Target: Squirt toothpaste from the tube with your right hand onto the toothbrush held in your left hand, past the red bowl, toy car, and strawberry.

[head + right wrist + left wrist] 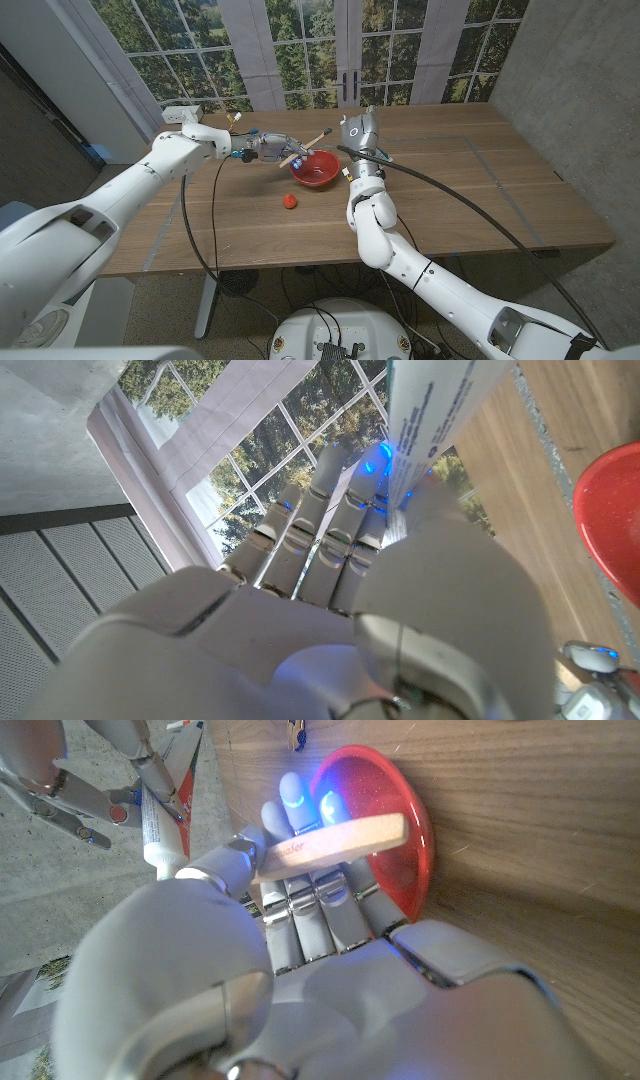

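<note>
My left hand grips a wooden toothbrush, whose pale handle lies across its fingers and reaches out over the red bowl. The bowl's rim shows just beyond that hand. My right hand is raised right of the bowl and holds a white toothpaste tube. The tube, white with red print, hangs close beside the brush. A red strawberry lies on the table in front of the bowl. A small blue and yellow thing, perhaps the toy car, sits past the bowl.
The wooden table stretches wide to the right of my right arm. A white box stands at the far left corner. Black cables hang from both arms. Windows close off the far side.
</note>
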Tool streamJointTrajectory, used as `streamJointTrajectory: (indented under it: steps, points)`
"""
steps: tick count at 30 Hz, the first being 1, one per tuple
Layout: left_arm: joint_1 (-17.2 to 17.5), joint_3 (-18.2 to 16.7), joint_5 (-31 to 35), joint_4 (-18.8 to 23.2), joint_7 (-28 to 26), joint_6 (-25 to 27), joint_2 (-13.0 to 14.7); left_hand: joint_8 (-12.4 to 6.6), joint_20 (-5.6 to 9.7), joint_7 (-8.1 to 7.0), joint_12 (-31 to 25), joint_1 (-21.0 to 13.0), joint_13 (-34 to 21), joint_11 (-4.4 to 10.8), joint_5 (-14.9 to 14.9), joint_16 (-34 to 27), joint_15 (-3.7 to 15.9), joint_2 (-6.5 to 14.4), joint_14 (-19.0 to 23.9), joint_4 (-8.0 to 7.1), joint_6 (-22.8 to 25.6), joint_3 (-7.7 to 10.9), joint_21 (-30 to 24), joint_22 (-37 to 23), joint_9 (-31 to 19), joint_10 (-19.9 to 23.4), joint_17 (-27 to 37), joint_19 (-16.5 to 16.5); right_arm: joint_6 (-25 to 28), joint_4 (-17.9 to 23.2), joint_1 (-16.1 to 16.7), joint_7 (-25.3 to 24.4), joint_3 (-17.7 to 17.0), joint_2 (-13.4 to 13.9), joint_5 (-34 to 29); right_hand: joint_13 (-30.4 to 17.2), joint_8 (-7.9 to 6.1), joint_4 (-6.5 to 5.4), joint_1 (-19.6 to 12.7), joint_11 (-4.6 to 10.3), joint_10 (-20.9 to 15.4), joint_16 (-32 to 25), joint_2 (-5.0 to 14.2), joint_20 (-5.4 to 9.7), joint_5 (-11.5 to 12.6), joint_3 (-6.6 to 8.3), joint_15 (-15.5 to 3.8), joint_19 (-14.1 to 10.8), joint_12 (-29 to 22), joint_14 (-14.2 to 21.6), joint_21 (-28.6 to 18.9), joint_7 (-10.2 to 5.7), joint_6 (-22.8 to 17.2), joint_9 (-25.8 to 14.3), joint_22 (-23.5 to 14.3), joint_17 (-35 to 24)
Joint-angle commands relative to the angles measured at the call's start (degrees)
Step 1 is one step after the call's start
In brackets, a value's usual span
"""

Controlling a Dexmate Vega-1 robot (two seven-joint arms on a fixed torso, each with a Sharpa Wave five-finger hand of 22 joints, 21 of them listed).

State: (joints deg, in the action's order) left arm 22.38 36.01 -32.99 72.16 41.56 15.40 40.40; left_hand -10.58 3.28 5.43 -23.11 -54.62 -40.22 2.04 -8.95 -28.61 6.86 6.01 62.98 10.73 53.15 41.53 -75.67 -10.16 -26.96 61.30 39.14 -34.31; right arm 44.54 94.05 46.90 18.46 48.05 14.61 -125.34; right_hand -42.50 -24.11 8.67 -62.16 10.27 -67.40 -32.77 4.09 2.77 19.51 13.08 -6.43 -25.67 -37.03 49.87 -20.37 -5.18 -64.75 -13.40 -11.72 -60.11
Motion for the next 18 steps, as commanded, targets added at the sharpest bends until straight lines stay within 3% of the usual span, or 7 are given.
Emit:
streamJointTrajectory:
  steps: [1,18]
  points:
    - [-0.8,0.4,0.4,-1.3,0.4,0.1,-0.7,-0.40,5.11,0.68,-0.2,-2.4,-0.1,6.76,-0.6,0.2,6.52,2.9,4.4,-0.46,0.6,0.89,-0.4,0.0,-0.3,7.1,0.1,-0.1,3.1,-0.8,0.6,-9.0,-0.3,-0.2,6.1,0.1,0.63,-0.65,-2.2,0.21,0.9,0.3,2.80,-0.36,0.2,0.99,-6.25,-1.1,0.2,0.4,-0.6,-0.93,0.0,0.3,0.1,-0.4]
    - [0.1,-0.6,-0.7,-0.6,0.0,0.3,-0.4,-0.35,5.17,0.64,-0.1,-2.4,-0.1,6.64,-0.6,0.1,6.52,2.9,4.4,-0.43,0.5,0.91,-0.3,0.0,-0.2,7.1,0.1,-0.1,5.5,0.6,1.0,-10.8,-0.8,-1.7,13.7,1.2,1.68,-1.34,-0.8,0.91,2.2,1.6,3.36,-1.24,-0.8,1.31,-6.11,-2.2,1.3,0.5,-1.2,-1.29,1.3,0.8,0.2,-0.8]
